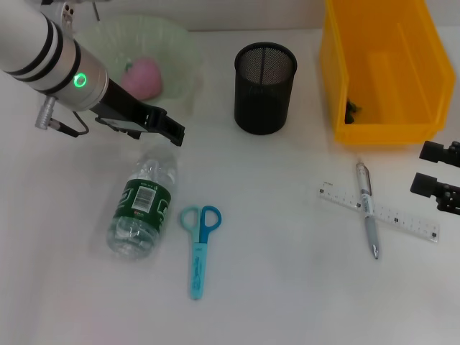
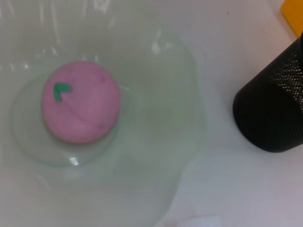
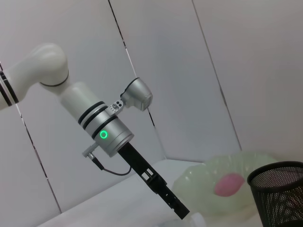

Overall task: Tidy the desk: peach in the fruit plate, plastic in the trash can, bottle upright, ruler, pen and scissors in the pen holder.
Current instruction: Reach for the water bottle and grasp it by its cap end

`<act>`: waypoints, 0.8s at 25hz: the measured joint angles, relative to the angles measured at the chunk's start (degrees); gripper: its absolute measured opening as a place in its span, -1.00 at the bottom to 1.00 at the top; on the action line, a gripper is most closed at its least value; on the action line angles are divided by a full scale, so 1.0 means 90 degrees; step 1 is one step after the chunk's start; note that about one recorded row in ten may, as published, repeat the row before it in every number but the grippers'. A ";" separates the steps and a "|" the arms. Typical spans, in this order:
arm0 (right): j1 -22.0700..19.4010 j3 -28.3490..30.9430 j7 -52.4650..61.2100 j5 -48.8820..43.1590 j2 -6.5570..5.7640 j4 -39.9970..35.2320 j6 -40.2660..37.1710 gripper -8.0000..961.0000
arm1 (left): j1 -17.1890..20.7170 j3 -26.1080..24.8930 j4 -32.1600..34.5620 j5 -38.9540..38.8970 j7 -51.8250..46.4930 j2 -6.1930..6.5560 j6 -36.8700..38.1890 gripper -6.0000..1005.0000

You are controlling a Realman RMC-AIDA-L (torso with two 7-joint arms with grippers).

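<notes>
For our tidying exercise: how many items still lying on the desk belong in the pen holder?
3: the scissors beside the lying bottle, and the pen lying across the ruler near the right claw. None seems hidden.

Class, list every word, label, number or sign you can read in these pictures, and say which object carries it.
Nothing can be read as text.
Bottle: green label with a white barcode patch, print too small to read.
Ruler: graduation marks show, numbers too small to read.
Scissors, pen: no readable marking.
Left arm: a lit green ring, a light, not text.
</notes>
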 joint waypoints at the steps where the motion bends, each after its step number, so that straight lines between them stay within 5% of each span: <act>1: -0.0012 0.0008 0.0000 0.0006 -0.0002 0.0000 -0.0001 0.55 | 0.0006 0.0008 -0.0046 -0.0006 -0.0001 -0.0002 -0.0052 0.61; 20: -0.0045 0.0074 -0.0012 0.0019 0.0002 0.0010 -0.0048 0.55 | 0.0213 0.0776 -0.0488 -0.0531 -0.0014 -0.0003 -0.1015 0.58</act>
